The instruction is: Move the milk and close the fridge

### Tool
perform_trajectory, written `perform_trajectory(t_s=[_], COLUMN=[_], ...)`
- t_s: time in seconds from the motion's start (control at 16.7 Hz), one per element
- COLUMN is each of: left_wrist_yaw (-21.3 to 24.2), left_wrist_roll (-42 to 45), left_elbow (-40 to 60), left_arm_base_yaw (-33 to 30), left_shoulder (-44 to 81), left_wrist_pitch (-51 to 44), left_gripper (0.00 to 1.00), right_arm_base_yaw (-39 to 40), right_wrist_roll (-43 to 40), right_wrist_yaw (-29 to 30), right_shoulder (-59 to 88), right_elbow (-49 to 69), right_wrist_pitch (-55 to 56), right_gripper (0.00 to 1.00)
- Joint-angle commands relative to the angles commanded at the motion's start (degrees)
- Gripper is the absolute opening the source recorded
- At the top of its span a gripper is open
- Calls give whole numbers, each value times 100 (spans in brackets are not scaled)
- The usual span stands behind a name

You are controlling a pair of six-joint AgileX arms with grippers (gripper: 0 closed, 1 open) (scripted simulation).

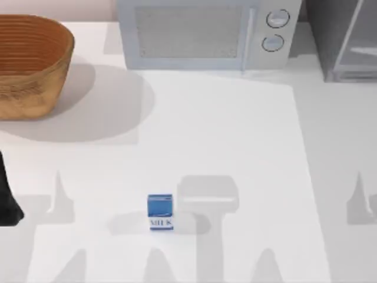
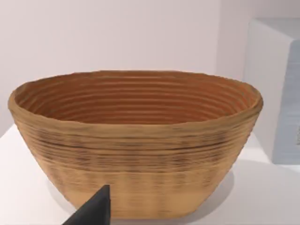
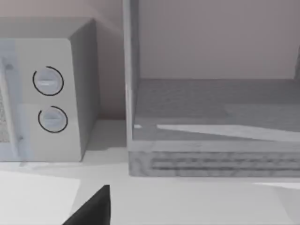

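Note:
The milk [image 1: 159, 212], a small carton with a blue top and a white band, stands upright at the front middle of the table, and no gripper is near it. The fridge [image 1: 347, 41] stands at the back right corner. In the right wrist view the grey inside of the fridge [image 3: 211, 108] shows behind a pale frame. My left arm [image 1: 8, 197] is a dark shape at the table's left edge, well left of the milk. A dark part of my left gripper [image 2: 93, 211] points at the basket. A dark part of my right gripper [image 3: 93, 208] faces the fridge from some way off.
A large woven basket [image 1: 29, 65] sits at the back left. A light grey microwave [image 1: 200, 32] with two round knobs [image 1: 277, 19] stands at the back middle, just left of the fridge. White tabletop [image 1: 235, 130] lies open between the milk and the back row.

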State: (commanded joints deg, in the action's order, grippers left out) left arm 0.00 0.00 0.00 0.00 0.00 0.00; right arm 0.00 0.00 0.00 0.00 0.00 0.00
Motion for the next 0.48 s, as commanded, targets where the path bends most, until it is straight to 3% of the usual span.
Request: perform_trajectory(t_s=[0.24,0.48], left_wrist_yaw=[0,0], left_wrist_roll=[0,0], left_elbow=[0,0], left_arm_base_yaw=[0,0], left_shoulder=[0,0], left_wrist_pitch=[0,0], left_gripper=[100,100], right_arm_base_yaw=[184,1197], right_wrist_roll=[24,50], right_wrist_yaw=[186,1214], right_shoulder=[190,1077], right_elbow=[-27,-15], right_wrist_pitch=[172,942], right_gripper=[100,100])
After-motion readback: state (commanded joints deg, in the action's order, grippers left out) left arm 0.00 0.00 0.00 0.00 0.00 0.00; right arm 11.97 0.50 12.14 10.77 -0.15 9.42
